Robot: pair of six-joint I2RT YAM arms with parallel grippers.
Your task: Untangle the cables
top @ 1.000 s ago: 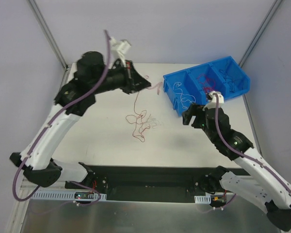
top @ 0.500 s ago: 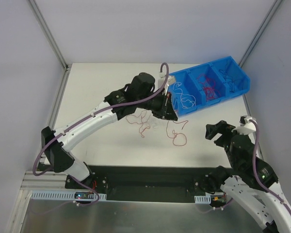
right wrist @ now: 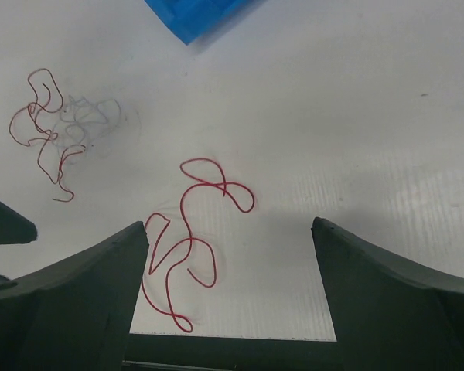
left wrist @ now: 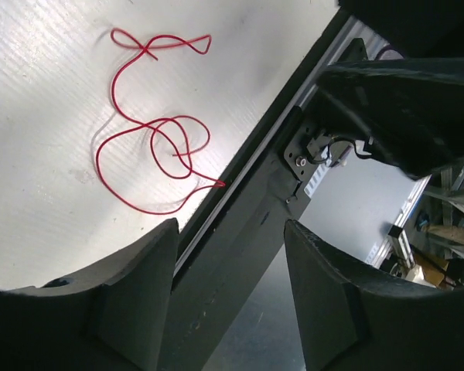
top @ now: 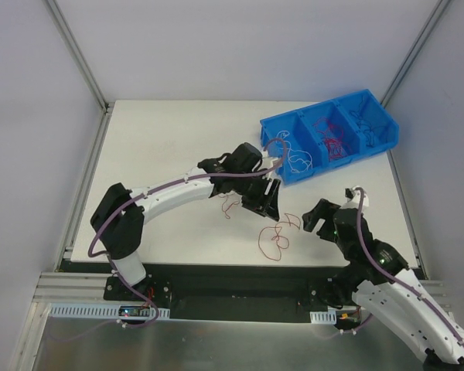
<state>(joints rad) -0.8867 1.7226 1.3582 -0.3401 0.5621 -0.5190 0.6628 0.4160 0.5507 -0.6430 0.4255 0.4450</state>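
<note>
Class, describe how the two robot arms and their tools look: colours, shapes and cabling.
The left arm and the right arm both have white link shells with black joints. A thick purple cable runs along the outside of each arm. The left tool and the right tool each end in two broad, dark, wedge-shaped fingers. No markings are readable.

I count two robot arms, the left arm (top: 178, 189) and the right arm (top: 387, 270). There are two grippers, the left gripper (left wrist: 230, 232) and the right gripper (right wrist: 228, 228), with two fingers on each. There is one table (top: 162, 139) and one blue bin (top: 274, 151), split into three compartments. Two lots of cables lie on the table: one loose red cable (top: 275, 236), and one small tangle (right wrist: 58, 131) of one red strand and pale strands I cannot number. The bin's cables are too snarled to count.
</note>
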